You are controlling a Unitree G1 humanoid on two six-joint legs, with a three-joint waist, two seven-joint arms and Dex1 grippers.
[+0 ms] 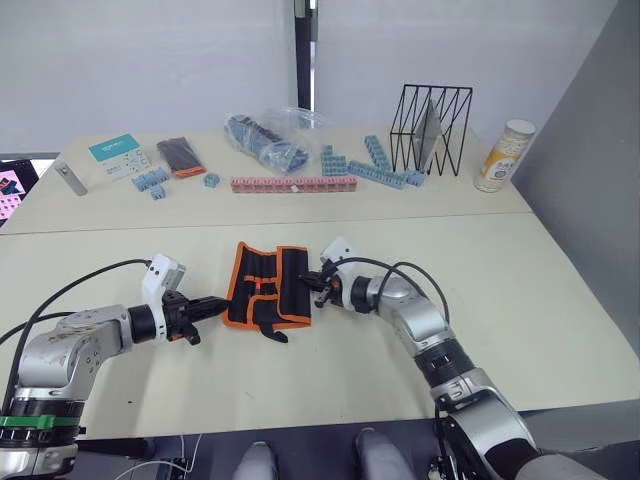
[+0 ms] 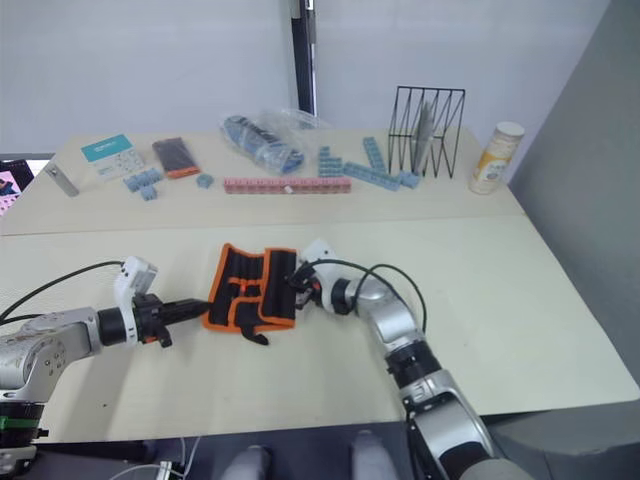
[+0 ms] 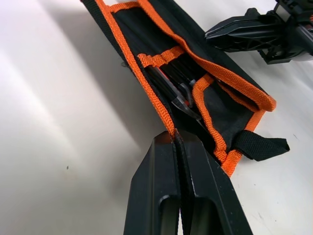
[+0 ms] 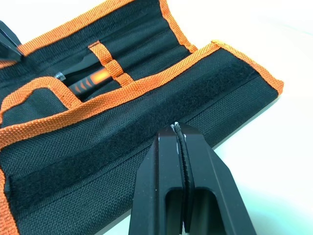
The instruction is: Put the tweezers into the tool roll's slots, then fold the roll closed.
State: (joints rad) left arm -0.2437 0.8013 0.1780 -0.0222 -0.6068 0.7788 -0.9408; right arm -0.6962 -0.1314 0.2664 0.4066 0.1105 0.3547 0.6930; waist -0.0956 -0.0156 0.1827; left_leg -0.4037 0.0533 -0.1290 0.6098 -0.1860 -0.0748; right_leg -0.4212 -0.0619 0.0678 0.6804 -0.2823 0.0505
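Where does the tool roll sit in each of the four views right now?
Left eye view: tool roll at table centre, between both grippers.
Right eye view: same roll, left of centre.
Left wrist view: running from the top to the lower right.
Right wrist view: spread across the frame.
Shared landmark: its orange edge binding.

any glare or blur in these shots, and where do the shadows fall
Left wrist view: the table glares near white, a soft shadow lies beside the tool roll, and the left pincer in the foreground is blurred. Right wrist view: the table is washed out, the right pincer soft, the roll's weave crisp. Left eye view: even light, faint shadows.
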